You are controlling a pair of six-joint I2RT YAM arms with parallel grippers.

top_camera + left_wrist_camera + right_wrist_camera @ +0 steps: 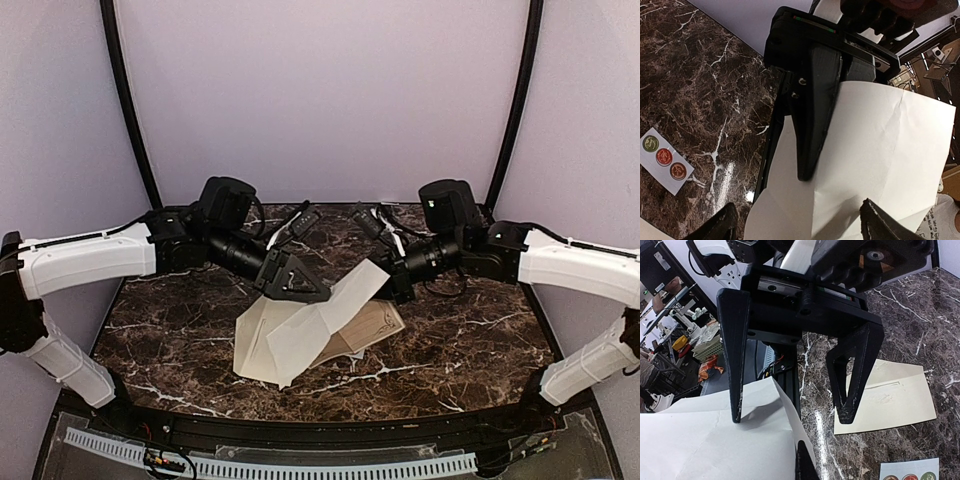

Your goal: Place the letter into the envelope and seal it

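Envelope (250, 345), cream and plain, is lying flat just left of centre in the top view, on the dark marble table (470, 350), with its right part being covered by the letter. Both white arms are reaching in from the left and right edges of that view and meeting above the middle of the table. The letter (320, 325), a creased white sheet, is hanging slantwise from upper right to lower left, and whether its low corner is touching the envelope cannot be told. The right gripper (392, 278) is pinching the letter's upper right corner, jaws closed on the paper. The left gripper (308, 290) is standing at the letter's upper edge with its fingers spread wide, gripping nothing. The letter's tan printed side (375, 325) is showing just right of its white side. A small white sticker strip (665, 161) with three round dots is lying at the lower left of the left wrist view
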